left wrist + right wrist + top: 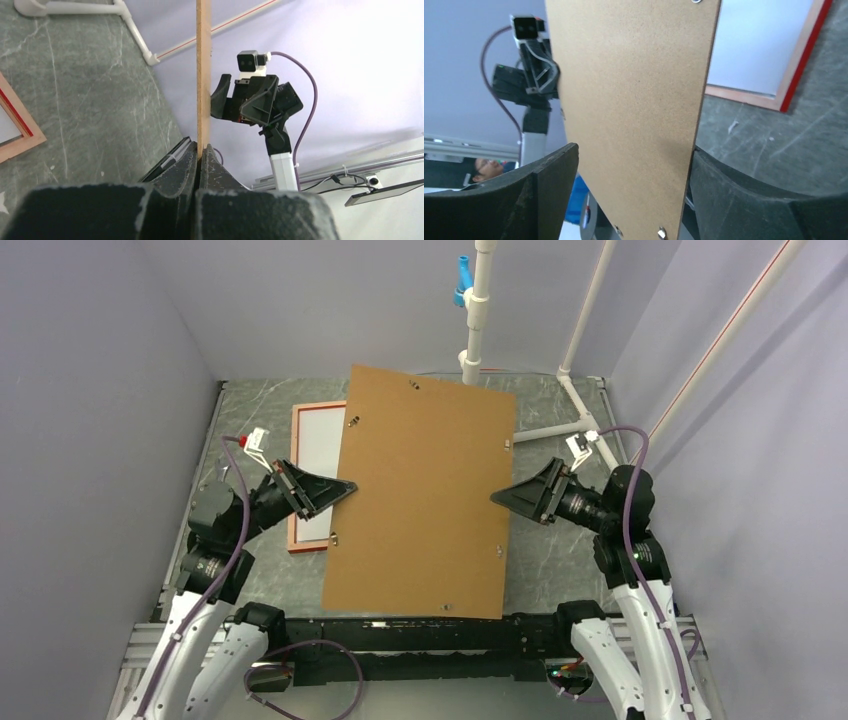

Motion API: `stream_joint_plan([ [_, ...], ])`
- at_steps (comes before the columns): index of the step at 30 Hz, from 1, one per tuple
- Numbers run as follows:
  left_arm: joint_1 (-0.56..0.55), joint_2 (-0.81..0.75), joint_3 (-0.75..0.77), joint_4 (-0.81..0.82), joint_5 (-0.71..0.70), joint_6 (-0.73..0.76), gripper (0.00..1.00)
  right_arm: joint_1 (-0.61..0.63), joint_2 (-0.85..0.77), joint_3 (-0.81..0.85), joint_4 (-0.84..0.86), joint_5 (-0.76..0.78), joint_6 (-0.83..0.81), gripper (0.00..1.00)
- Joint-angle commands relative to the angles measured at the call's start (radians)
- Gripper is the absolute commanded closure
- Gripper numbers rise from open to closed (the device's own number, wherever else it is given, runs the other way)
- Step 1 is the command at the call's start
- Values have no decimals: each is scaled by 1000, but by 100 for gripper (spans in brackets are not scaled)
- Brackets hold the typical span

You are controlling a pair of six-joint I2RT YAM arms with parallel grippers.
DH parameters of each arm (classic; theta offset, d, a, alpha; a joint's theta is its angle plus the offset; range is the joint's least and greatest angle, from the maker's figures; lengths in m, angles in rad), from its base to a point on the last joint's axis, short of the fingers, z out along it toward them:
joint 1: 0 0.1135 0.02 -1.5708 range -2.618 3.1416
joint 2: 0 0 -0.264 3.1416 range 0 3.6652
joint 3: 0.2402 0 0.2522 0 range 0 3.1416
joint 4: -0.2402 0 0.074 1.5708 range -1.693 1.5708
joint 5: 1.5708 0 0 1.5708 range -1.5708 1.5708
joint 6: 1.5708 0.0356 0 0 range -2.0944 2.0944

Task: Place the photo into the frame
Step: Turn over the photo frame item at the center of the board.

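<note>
The frame (294, 480) lies flat on the worktop (560, 540) at the left, its thin orange-brown rim showing a glossy red edge in the right wrist view. Inside the rim sits a plain white panel (320, 455). This may be the photo lying face down, but I cannot tell, since no printed side shows anywhere. The frame's right part is hidden under the brown backing board (425, 495), which is held up off the worktop and above the frame, probably so the opening can be reached or the board brought down over it. The left hand (345, 486) is pressed together on the board's left edge, pinching the thin sheet between its fingers. The right hand (500, 497) is spread, its jaws standing on either side of the board's right edge without clamping it. The left hand alone seems to carry the board.
</note>
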Motion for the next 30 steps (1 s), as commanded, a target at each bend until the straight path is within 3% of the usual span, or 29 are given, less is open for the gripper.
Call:
stream_joint_plan([
  [1, 10, 13, -30, 116, 74, -29, 100, 22, -38, 31, 292, -214, 208, 25],
  [7, 31, 11, -54, 118, 96, -20, 100, 22, -47, 17, 451, -241, 319, 45],
  [15, 41, 32, -76, 149, 123, -22, 100, 22, -37, -4, 694, -282, 499, 48],
  [22, 46, 45, -11, -11, 92, 90, 100, 22, -37, 51, 559, -304, 401, 51],
  [30, 48, 44, -10, -34, 84, 114, 100, 22, -27, 86, 428, -306, 315, 86],
])
